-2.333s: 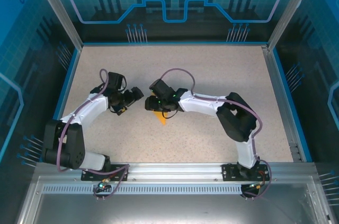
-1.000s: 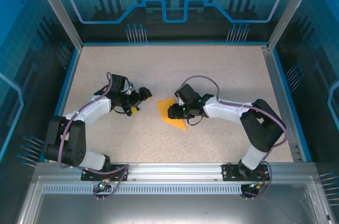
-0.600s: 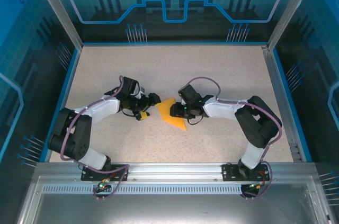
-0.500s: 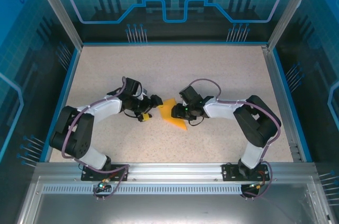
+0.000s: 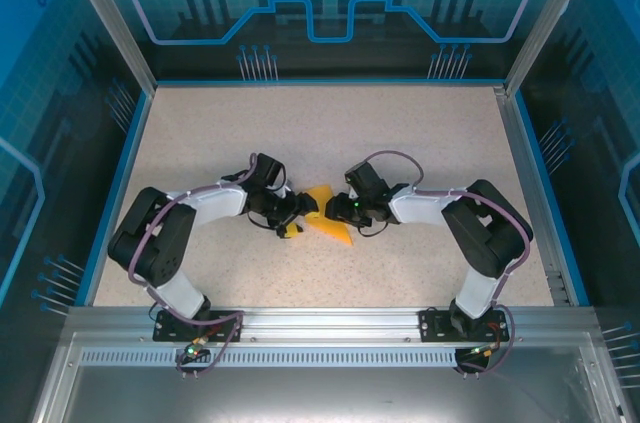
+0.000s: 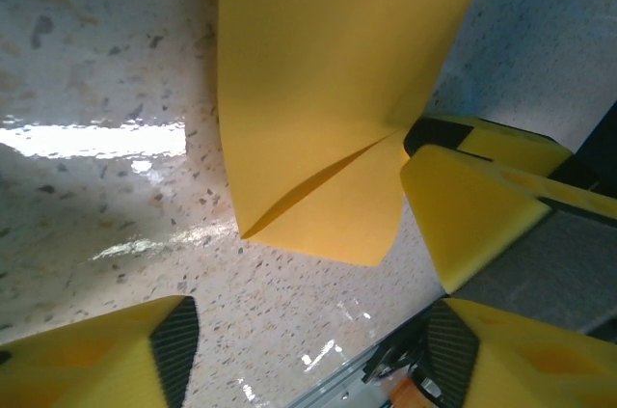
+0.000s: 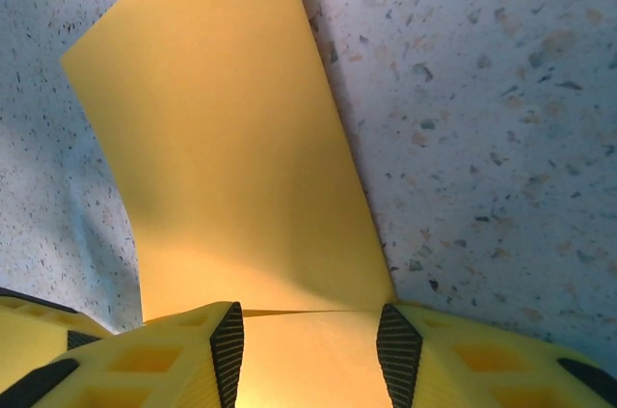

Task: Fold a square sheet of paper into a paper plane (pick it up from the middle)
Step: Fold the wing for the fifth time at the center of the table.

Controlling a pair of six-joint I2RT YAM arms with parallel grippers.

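The square sheet of paper (image 5: 335,231) is orange-yellow and folded, and lies at the table's middle between both grippers. In the right wrist view the paper (image 7: 231,157) stretches away from my right gripper (image 7: 310,331), whose pads are part open, with the paper's near end between them. My right gripper (image 5: 339,211) comes at it from the right. My left gripper (image 5: 298,211) meets it from the left. In the left wrist view the paper (image 6: 328,90), with a raised crease, lies just ahead of my left gripper (image 6: 313,340), which is open over bare table. The right gripper's fingers (image 6: 463,205) touch the paper's right corner.
The speckled beige table (image 5: 330,133) is walled by a blue-trimmed frame (image 5: 330,81) at the back and sides. An aluminium rail (image 5: 330,321) carrying both arm bases runs along the near edge.
My left arm has swung right until its gripper reaches the paper's left edge, and its jaws have narrowed. The right gripper and the paper have shifted slightly right.
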